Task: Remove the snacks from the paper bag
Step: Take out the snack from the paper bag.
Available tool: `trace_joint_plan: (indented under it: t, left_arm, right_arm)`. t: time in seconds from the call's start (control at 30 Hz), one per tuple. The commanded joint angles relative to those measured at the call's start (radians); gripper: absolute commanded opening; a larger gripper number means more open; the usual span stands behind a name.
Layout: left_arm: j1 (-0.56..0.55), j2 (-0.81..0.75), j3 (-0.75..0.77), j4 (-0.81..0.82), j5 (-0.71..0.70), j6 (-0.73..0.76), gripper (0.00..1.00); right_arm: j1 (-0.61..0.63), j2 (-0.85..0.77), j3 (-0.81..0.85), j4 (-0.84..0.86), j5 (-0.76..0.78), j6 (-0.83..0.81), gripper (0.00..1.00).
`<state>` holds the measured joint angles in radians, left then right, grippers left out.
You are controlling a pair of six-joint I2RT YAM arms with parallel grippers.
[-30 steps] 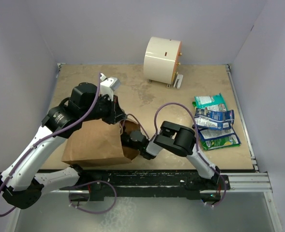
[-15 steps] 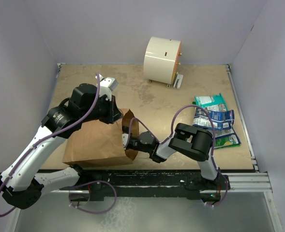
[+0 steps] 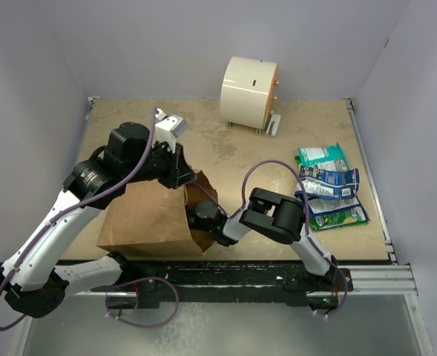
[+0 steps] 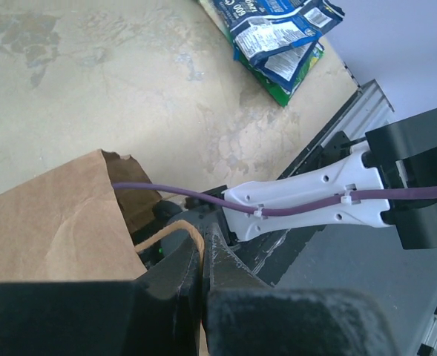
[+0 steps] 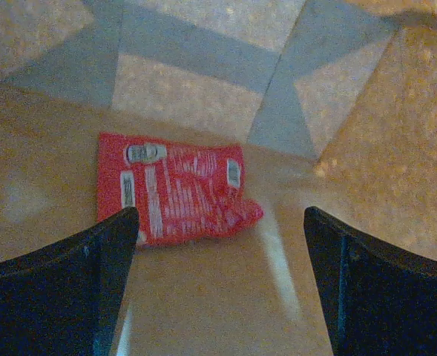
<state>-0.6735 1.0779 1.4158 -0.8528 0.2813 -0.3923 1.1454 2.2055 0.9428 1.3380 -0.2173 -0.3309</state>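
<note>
The brown paper bag (image 3: 148, 219) lies on its side at the near left, mouth facing right. My left gripper (image 4: 201, 252) is shut on the bag's twisted loop handle (image 4: 166, 233) and holds the mouth up. My right gripper (image 5: 222, 222) is inside the bag, jaws wide open and empty. A small red snack packet (image 5: 177, 196) lies flat on the bag's inner floor just ahead of the fingers, nearer the left one. Several snack packets (image 3: 329, 189), teal, blue-and-white and green-and-white, lie piled on the table at the right; they also show in the left wrist view (image 4: 277, 37).
A cream cylinder (image 3: 248, 93) stands at the back centre. The right arm's white link (image 4: 314, 196) and purple cable (image 4: 181, 191) run into the bag's mouth. A metal rail (image 3: 366, 278) edges the table's near side.
My right gripper went further into the bag. My left gripper stayed still, and the bag's mouth stayed where it was.
</note>
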Motion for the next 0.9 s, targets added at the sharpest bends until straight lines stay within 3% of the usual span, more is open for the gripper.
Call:
trace_joint_plan:
  t: [0.0, 0.23, 0.47, 0.67, 0.87]
  left_arm:
    - [0.005, 0.036, 0.072, 0.053, 0.083, 0.055, 0.00]
    - [0.004, 0.093, 0.093, 0.065, 0.135, 0.064, 0.00]
    - [0.004, 0.067, 0.072, 0.045, 0.130, 0.057, 0.00]
    - [0.003, 0.019, 0.017, 0.024, 0.109, 0.029, 0.00]
    - [0.004, -0.030, -0.035, -0.039, -0.033, 0.015, 0.00]
  right_arm:
    - [0.002, -0.004, 0.092, -0.045, -0.047, -0.046, 0.97]
    - [0.005, 0.074, 0.262, -0.235, -0.090, -0.088, 1.00]
    - [0.002, 0.179, 0.338, -0.278, 0.004, 0.051, 0.97]
    - [-0.036, 0.214, 0.345, -0.300, 0.055, 0.157, 0.62]
    - [-0.069, 0.140, 0.260, -0.274, 0.072, 0.161, 0.29]
